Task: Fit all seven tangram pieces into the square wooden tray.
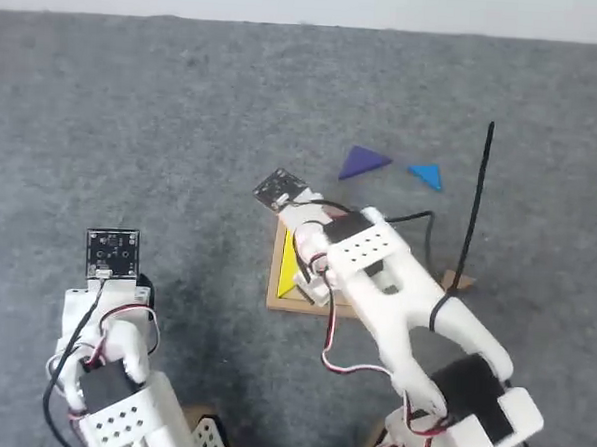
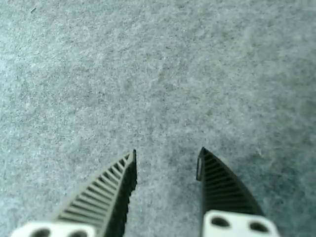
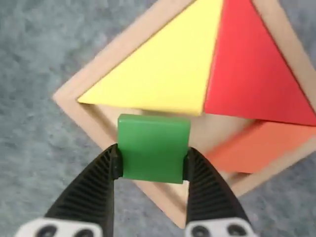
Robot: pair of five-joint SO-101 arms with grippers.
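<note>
The right hand (image 3: pixel 151 150) grips a green square (image 3: pixel 153 145) over the wooden tray (image 3: pixel 69 96) holding a yellow triangle (image 3: pixel 163 74). The left hand (image 2: pixel 167 155) hangs open above the worktop (image 2: pixel 148 59).

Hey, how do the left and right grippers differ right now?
The left gripper is open and holds nothing; the right gripper is shut on the green piece. The left gripper is over grey carpet; the right gripper is over the wooden tray. Both have dark ribbed fingers.
</note>
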